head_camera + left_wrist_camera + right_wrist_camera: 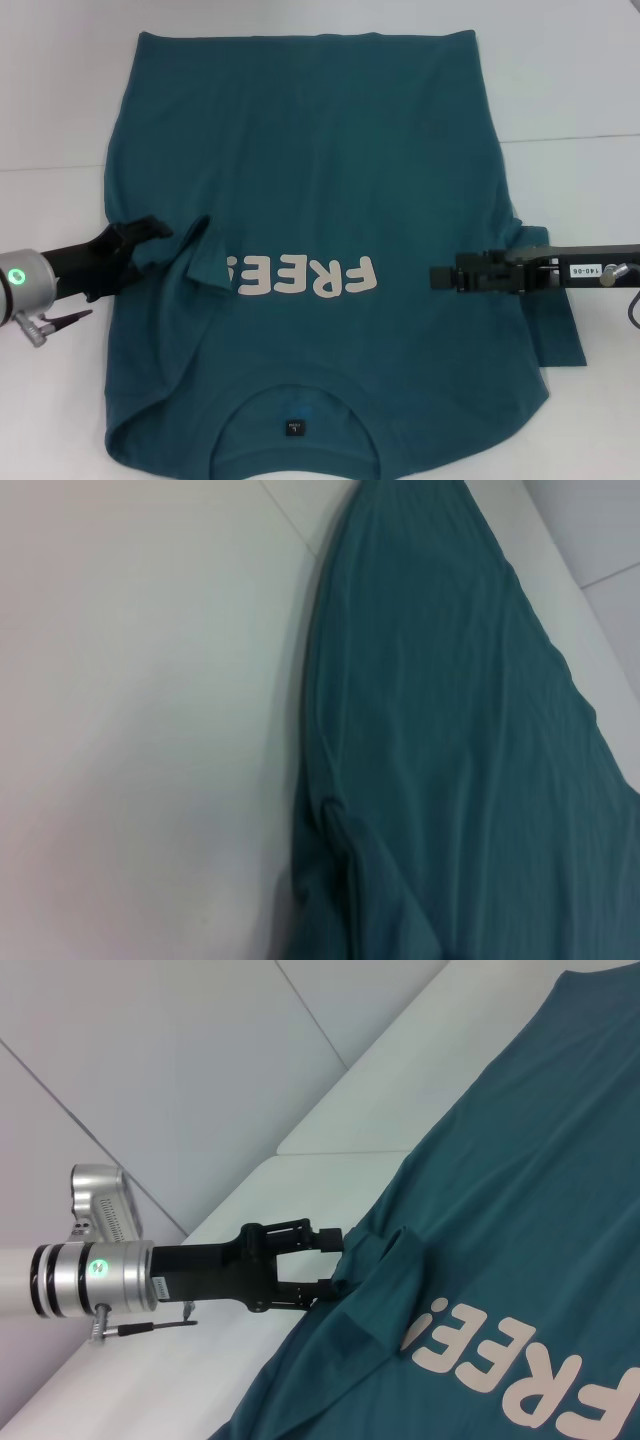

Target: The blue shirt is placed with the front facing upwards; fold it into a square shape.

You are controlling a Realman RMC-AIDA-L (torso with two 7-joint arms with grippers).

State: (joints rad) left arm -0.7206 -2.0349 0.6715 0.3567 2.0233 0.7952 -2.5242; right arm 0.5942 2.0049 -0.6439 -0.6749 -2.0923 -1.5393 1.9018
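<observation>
The shirt (320, 200) lies front up on the white tabletop (60, 90), collar nearest the robot, hem far, so its long axis runs directly away from the robot and the "FREE!" print (305, 277) crosses it from side to side. The left gripper (150, 240) sits at the shirt's left edge at chest height; in the right wrist view its fingers (325, 1235) are part open and bracket the left sleeve (195, 255), which is folded inward with its tip touching the exclamation mark of the print. The fingers do not yet pinch the cloth. The right gripper (440, 277) points inward over the shirt body just beside the other end of the print; it is open, and it appears to hold nothing. The right sleeve (555, 335) lies flat, outward, under that arm. Judged from this, the right arm is nearer the unfolded sleeve, and the fold must travel across the long axis toward the centre
</observation>
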